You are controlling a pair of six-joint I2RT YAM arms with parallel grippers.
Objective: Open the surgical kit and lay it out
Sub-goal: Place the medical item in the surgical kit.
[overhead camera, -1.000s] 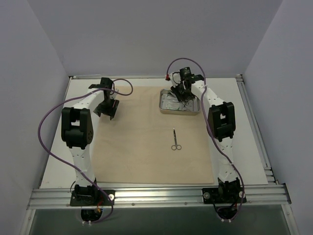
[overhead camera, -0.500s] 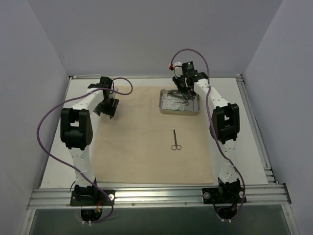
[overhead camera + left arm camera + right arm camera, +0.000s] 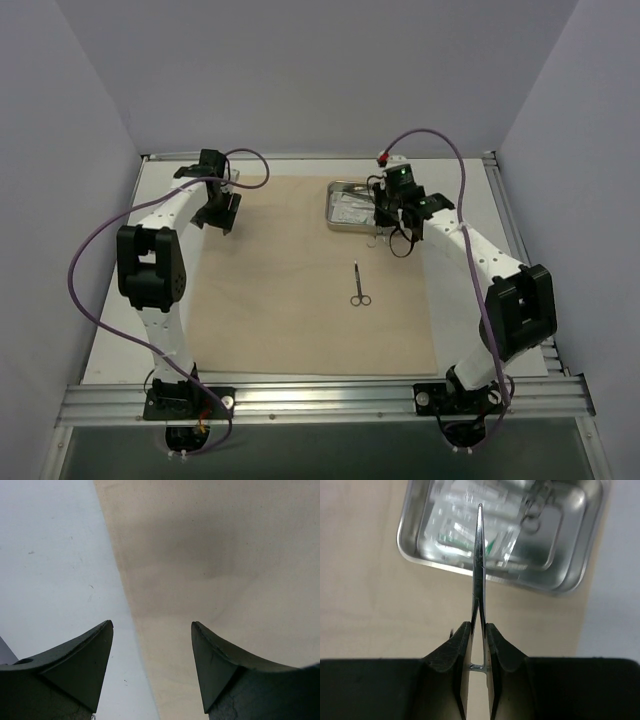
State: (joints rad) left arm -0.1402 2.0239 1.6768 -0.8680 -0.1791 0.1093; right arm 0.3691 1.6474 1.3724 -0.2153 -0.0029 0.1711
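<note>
The beige cloth wrap (image 3: 290, 310) lies spread flat on the table. The steel tray (image 3: 332, 208) sits on its far right part and holds white packets (image 3: 465, 530) and another clamp (image 3: 532, 510). One scissor-handled clamp (image 3: 358, 285) lies on the cloth at the centre. My right gripper (image 3: 388, 226) hangs just off the tray's near right edge. It (image 3: 479, 630) is shut on a slim metal clamp (image 3: 479, 555), seen edge-on, tip pointing over the tray (image 3: 570, 575). My left gripper (image 3: 220, 212) is open and empty over the cloth's far left edge (image 3: 152, 627).
Bare white tabletop (image 3: 50, 555) borders the cloth (image 3: 225, 555) on the left. Grey walls enclose the table on three sides. A metal rail (image 3: 320, 400) runs along the near edge by the arm bases.
My right gripper has come back out of the tray toward the near right, carrying a clamp. Its elbow swung out to the right. My left gripper shifted slightly toward the back.
</note>
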